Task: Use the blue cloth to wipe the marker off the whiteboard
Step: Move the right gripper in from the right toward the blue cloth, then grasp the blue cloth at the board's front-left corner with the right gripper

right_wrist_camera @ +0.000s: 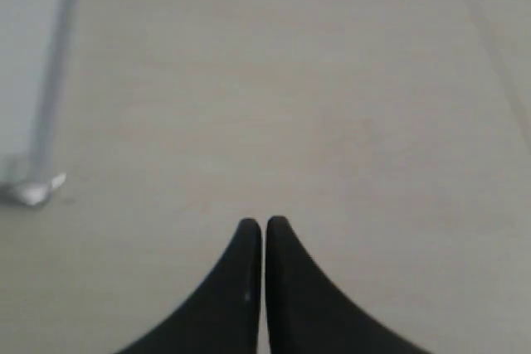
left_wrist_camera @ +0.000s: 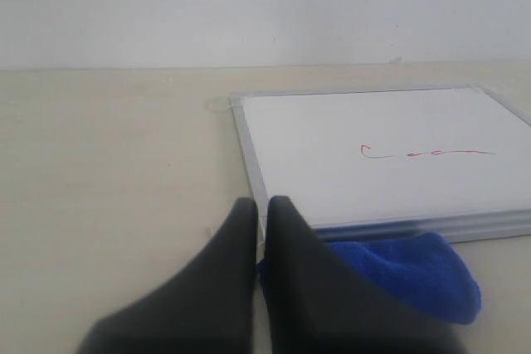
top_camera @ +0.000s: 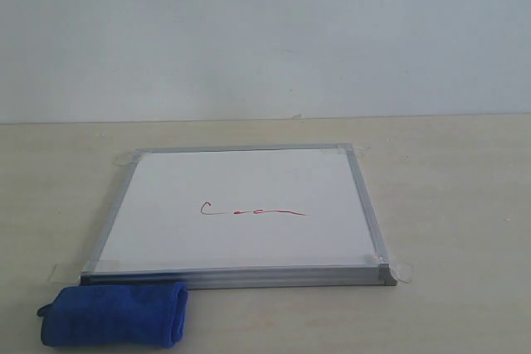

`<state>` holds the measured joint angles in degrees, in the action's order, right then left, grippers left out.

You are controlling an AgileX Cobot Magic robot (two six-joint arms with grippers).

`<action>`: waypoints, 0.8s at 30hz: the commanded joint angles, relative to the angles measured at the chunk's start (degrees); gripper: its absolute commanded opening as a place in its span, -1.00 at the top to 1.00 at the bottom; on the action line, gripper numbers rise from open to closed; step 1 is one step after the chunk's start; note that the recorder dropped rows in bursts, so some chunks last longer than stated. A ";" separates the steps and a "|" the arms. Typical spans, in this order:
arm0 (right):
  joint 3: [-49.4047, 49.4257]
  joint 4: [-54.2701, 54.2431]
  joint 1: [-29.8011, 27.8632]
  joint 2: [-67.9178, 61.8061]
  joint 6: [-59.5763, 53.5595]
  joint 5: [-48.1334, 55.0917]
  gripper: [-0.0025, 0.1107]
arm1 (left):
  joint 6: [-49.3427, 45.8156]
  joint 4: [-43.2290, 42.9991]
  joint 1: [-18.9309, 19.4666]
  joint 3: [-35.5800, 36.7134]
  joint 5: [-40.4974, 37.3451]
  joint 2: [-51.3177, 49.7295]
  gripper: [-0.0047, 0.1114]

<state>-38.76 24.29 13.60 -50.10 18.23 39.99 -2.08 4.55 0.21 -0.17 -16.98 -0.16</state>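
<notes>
Pale wood-grain tabletop [top_camera: 465, 205] is seen running back to a plain white wall [top_camera: 265, 31]. Near the middle of it the whiteboard [top_camera: 249, 180] is laid flat. Its silver-grey frame [top_camera: 369, 205] is fastened at the corners by clear tape tabs [top_camera: 404, 271]. The marker [top_camera: 251, 211] is found on the board's white face, a little nearer than its centre. It is a thin red line that begins on the left with a small "C" and is carried rightwards in a wavy stroke. The blue cloth [top_camera: 116, 314] is placed on the table at the near left, rolled up with its length running left to right. It sits just beside the board's near left corner; whether cloth and frame are touching cannot be told.

In the left wrist view the left gripper [left_wrist_camera: 263, 205] is seen with its two dark fingers brought together, only a hairline slit left between them, and nothing is held. One end of the cloth is partly hidden behind one finger, and the board with its red line is seen beyond the tips. In the right wrist view the right gripper [right_wrist_camera: 264, 225] is likewise closed tip to tip, with nothing gripped. Bare table is seen beneath it, and a corner of the frame with a tape tab is also caught in that view.
</notes>
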 commanded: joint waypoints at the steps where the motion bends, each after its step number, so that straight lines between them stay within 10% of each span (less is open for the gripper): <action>1: -1.56 -19.99 8.48 -2.01 -22.70 3.83 0.93 | -0.13 0.34 -0.21 0.17 0.46 0.16 0.85; 10: -6.54 -25.32 31.09 -16.30 -34.54 -5.13 0.92 | -0.13 0.34 -0.21 0.17 0.46 0.16 0.85; 15: -18.32 -34.92 34.43 -32.73 -45.15 -7.26 -0.20 | -0.13 0.34 -0.21 0.17 0.46 0.16 0.85; 24: -32.46 -48.00 38.81 -50.84 -69.79 -8.81 -0.24 | -0.13 0.34 -0.21 0.17 0.46 0.16 0.85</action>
<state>-68.79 -21.38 50.95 -98.17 -46.51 32.60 -2.08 4.55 0.21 -0.17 -16.98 -0.16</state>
